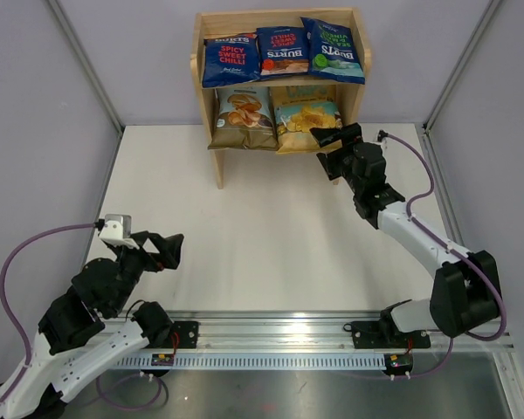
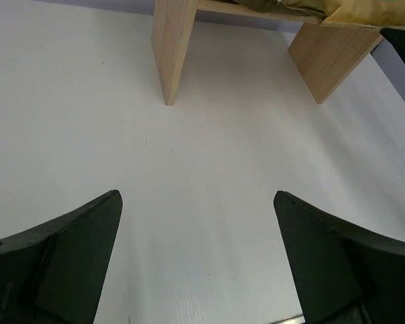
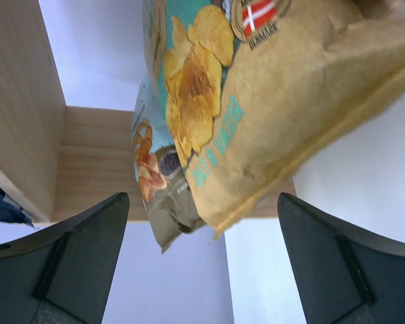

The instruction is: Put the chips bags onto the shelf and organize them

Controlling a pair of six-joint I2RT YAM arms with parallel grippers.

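Observation:
The wooden shelf [image 1: 217, 161] stands at the far middle of the table. Its top tier holds three dark blue Burts bags: a red-lettered one [image 1: 230, 59], a second [image 1: 283, 51], and a green-marked one [image 1: 334, 50]. The lower tier holds the pale-blue/olive Cassava bag [image 1: 244, 118] and the yellow/teal bag [image 1: 304, 122]. My right gripper [image 1: 334, 137] is open and empty just in front of the yellow/teal bag [image 3: 290, 101], apart from it, with the Cassava bag [image 3: 158, 196] beside it. My left gripper [image 1: 168, 249] is open and empty over the near left table.
In the left wrist view my open gripper [image 2: 197, 196] looks over bare white table toward the shelf's side panels [image 2: 172, 47]. Grey walls with metal frame posts [image 1: 83, 61] enclose the table. A metal rail [image 1: 271, 336] runs along the near edge.

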